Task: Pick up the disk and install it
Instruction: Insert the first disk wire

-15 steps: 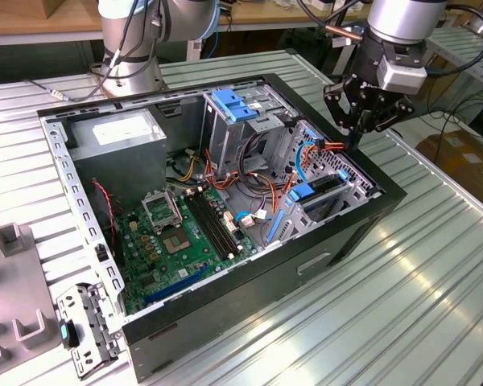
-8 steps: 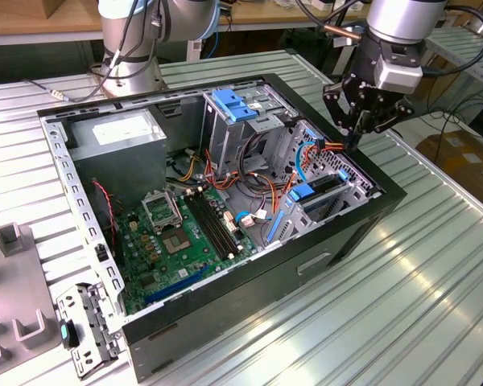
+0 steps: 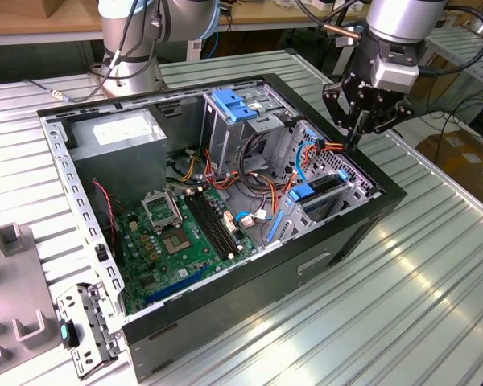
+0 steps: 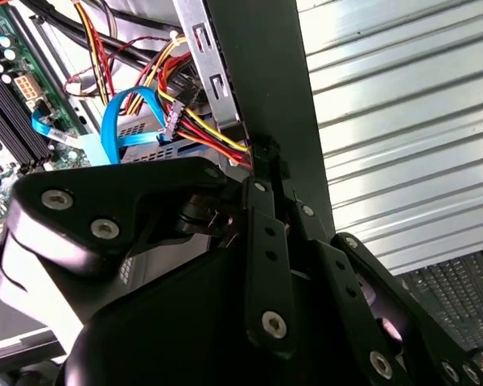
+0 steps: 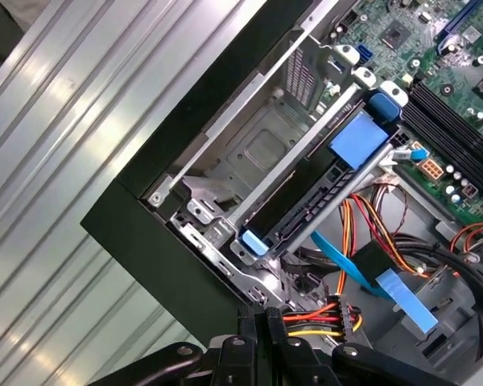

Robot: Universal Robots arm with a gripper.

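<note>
Disk [image 5: 306, 189] sits in the drive bay of the open PC case [image 3: 354, 233], at the exterior view's right end. It stands on edge in the slot, blue carrier rail tab up top, blue clip at each end. In the exterior view the same disk [image 3: 320, 193] shows as a dark slab with a blue tab, set between the grey bay walls.

Hand [image 3: 356, 138] is just above the far right edge of the case, beside the bay, fingers pointing down. Fingers look nearly closed, holding the power cable. In the second wrist view the hand [image 4: 266, 165] has its tips at the case wall, around a bundle of yellow, red and black power wires [image 4: 205, 125]. In the first wrist view the fingertips [image 5: 262, 314] sit just next to the power connector [image 5: 338, 314], apart from the disk.

A flat blue data cable [image 5: 362, 269] runs near the disk's end. A grey drive cage [image 3: 237, 121] with a blue top stands farther in, toward the case's far side. Motherboard [image 3: 181, 233] lies on the case floor to the exterior view's left of the bay. Case rests on a ribbed metal tabletop [image 3: 419, 305]. A loose bracket [image 3: 84, 326] lies at the near left corner.
</note>
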